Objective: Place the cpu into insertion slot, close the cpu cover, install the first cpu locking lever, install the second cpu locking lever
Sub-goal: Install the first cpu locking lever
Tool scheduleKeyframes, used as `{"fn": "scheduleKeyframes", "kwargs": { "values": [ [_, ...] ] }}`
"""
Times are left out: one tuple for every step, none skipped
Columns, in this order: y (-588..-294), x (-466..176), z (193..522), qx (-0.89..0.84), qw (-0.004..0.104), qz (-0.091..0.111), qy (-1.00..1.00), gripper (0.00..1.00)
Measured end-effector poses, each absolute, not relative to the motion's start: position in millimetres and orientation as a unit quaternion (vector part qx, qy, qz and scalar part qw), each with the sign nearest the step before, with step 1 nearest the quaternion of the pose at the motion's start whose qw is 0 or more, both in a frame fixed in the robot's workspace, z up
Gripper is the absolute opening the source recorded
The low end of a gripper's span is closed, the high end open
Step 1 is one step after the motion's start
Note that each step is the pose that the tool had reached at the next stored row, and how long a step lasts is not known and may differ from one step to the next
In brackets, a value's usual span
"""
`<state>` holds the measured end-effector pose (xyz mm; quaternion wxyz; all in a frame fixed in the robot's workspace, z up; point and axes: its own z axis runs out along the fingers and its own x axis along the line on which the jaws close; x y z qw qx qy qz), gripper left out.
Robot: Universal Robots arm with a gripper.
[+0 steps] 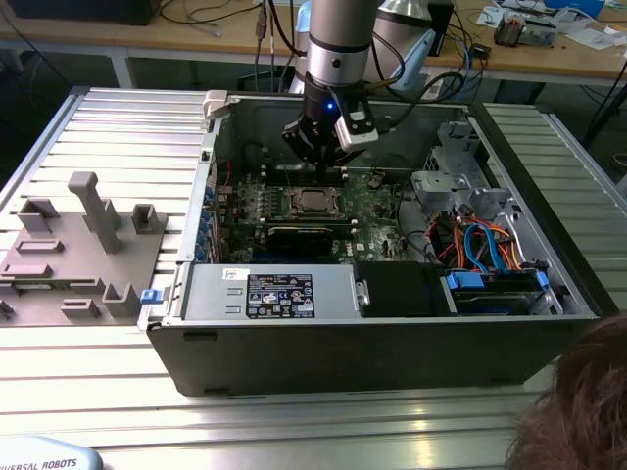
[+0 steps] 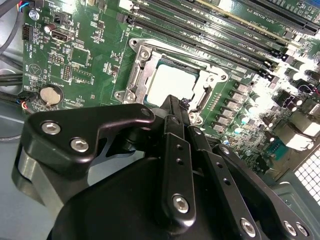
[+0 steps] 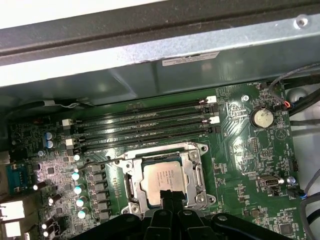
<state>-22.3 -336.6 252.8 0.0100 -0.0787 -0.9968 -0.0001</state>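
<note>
A cable-strewn workbench (image 1: 578,61) runs along 12 o'clock in the exterior view. A ribbed metal table (image 1: 98,392) carries the open computer case (image 1: 392,333), with a grey fixture block (image 1: 59,279) at its 9 o'clock. Over the green board (image 1: 377,211), the gripper (image 3: 170,196) hangs with fingers pressed together, gripping nothing. The cpu cover (image 3: 196,175) lies shut over the cpu (image 3: 162,177) seated mid-board: 2 steps look done. 1 wire lever (image 3: 100,161) appears unlatched.

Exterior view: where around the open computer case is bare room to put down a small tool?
The ribbed table is bare in front of the case, and along the strip at the exterior view's right. Crowded: the grey fixture at that view's left, and inside, around the hand and cables.
</note>
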Motion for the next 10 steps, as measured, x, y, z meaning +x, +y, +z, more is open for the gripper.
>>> {"fn": "scheduleKeyframes", "kwargs": {
  "values": [
    [-336.6,-22.3,252.8,-0.078,0.010,0.000,-0.997,0.11],
    [-336.6,-22.3,252.8,-0.078,0.010,0.000,-0.997,0.11],
    [-336.6,-22.3,252.8,-0.078,0.010,0.000,-0.997,0.11],
    [-336.6,-22.3,252.8,-0.077,0.010,0.000,-0.997,0.11],
    [-336.6,-22.3,252.8,-0.077,0.010,0.000,-0.997,0.11],
    [-336.6,-22.3,252.8,-0.077,0.010,0.000,-0.997,0.11],
    [-336.6,-22.3,252.8,-0.076,0.010,0.000,-0.997,0.11],
    [-336.6,-22.3,252.8,-0.076,0.010,0.000,-0.997,0.11],
    [-336.6,-22.3,252.8,-0.075,0.010,0.000,-0.997,0.11],
    [-336.6,-22.3,252.8,-0.075,0.010,0.000,-0.997,0.11]
  ]
}}
